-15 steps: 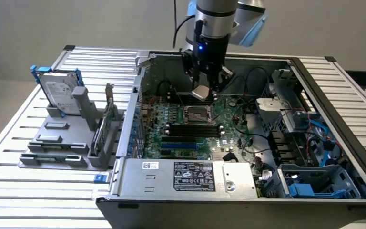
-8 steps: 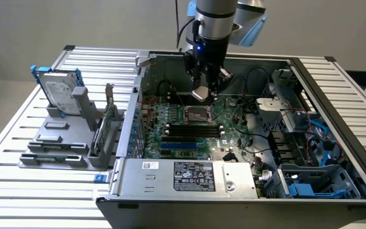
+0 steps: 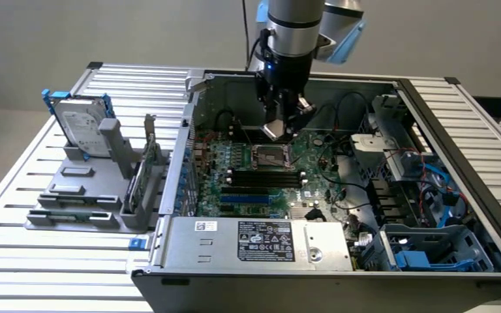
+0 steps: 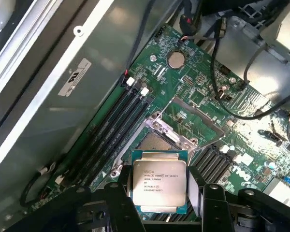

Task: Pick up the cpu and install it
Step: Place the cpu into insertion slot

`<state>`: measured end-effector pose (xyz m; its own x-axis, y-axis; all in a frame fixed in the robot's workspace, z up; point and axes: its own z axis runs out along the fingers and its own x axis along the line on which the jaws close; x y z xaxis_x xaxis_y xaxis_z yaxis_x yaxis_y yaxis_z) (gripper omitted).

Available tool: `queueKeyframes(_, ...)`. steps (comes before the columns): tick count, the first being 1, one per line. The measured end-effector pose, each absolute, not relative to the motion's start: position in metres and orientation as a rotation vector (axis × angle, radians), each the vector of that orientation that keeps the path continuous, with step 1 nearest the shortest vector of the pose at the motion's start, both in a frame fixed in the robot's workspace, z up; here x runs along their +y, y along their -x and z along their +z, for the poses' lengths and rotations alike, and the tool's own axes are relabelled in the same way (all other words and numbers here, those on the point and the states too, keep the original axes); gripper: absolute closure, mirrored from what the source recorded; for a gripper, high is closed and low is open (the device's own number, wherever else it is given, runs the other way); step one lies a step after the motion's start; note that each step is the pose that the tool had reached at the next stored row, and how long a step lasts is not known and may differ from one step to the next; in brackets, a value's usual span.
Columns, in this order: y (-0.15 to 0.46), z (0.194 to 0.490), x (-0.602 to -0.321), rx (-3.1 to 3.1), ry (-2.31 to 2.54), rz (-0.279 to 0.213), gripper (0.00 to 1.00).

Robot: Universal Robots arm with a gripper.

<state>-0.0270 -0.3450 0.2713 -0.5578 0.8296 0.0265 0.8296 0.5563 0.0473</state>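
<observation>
The gripper (image 4: 159, 189) clamped the cpu (image 4: 159, 178) by two opposite edges, its jaws spread wide around the chip. Just beyond, beneath the raised cpu, lay the open socket (image 4: 157, 141), near the middle of the motherboard (image 4: 195, 72) inside the computer case (image 3: 459, 117).

This looked like a robotics lab or test cell, not a home or office. An open desktop computer case (image 3: 320, 287) lay on a slatted aluminium workbench (image 3: 24, 261), its motherboard (image 3: 250, 189) bare to view. Beside it stood a grey fixture (image 3: 85, 195) with slots for parts, a hard drive (image 3: 83, 130) upright in one. An industrial robot arm (image 3: 294, 26) hung over the case, its gripper (image 3: 278, 129) clamped on the cpu (image 4: 159, 183). The wall (image 3: 146, 32) behind was plain and pale; little of the room beyond could be made out.
</observation>
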Motion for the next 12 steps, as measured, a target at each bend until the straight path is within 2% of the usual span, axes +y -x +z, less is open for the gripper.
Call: queueKeyframes(12, 0.027, 0.2627, -0.345, -2.597, 1.773, -0.085, 0.45)
